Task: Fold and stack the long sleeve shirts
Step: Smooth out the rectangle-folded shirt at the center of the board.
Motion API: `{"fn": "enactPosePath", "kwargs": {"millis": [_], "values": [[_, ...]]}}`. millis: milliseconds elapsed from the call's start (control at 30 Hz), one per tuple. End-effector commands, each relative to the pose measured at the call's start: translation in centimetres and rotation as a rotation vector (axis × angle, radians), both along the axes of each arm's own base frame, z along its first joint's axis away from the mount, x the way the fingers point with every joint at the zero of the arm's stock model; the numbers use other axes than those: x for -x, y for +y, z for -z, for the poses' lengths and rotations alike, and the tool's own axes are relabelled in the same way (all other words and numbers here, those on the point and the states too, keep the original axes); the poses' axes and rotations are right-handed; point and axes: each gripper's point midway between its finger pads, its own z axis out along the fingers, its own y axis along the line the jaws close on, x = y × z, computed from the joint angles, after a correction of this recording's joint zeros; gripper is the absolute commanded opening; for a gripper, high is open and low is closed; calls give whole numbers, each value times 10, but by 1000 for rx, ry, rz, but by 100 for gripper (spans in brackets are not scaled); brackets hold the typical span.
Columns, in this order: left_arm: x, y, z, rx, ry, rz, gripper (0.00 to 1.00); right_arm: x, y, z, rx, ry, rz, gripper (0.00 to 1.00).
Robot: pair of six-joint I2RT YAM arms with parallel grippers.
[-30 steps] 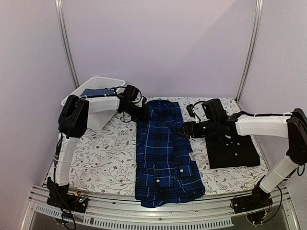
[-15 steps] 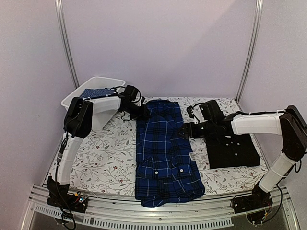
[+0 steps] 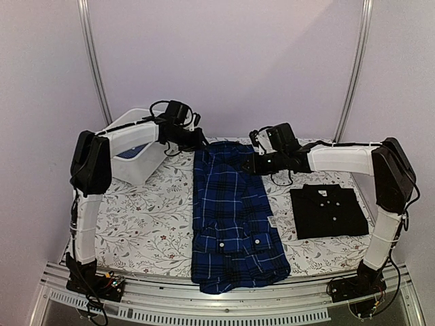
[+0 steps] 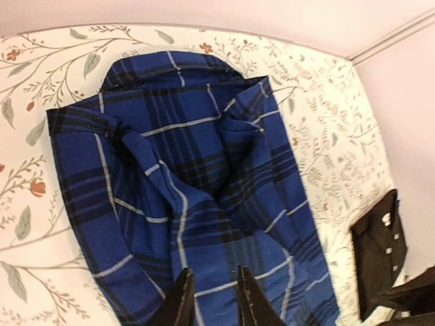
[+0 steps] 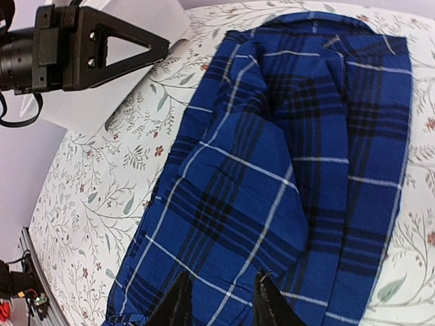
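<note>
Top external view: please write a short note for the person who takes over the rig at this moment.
Left claw: open, over the far left corner of the plaid shirt.
Right claw: open, over its far right edge. Neither seems to hold cloth.
Plaid shirt: mid-table, folded to a long strip, not yet folded short.
Black shirt: folded, lying to its right.
Left to do: fold the plaid shirt short, stack the two.

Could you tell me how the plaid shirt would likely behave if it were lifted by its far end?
The plaid shirt would probably droop limply: its cloth already lies in soft folds. Its folded-in sleeves may well fall open.
</note>
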Motion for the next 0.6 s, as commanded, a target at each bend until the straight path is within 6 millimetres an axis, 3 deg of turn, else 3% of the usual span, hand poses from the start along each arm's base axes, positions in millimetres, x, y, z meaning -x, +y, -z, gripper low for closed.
{"fn": "enactPosePath", "kwargs": {"millis": [0,133,267,433,567], "values": [[26,-31,0,87,18,91,14,-11,34,1,-70,22,-107,25],[35,-49,26,136,78,148,6,-23,54,13,-101,45,-142,23],[21,-52,51,148,95,146,6,-45,60,31,-93,57,-112,23],[-5,-44,93,119,128,102,7,-75,48,74,-92,143,-6,24],[-21,-39,117,123,159,59,6,-82,34,118,-73,243,66,24]]}}
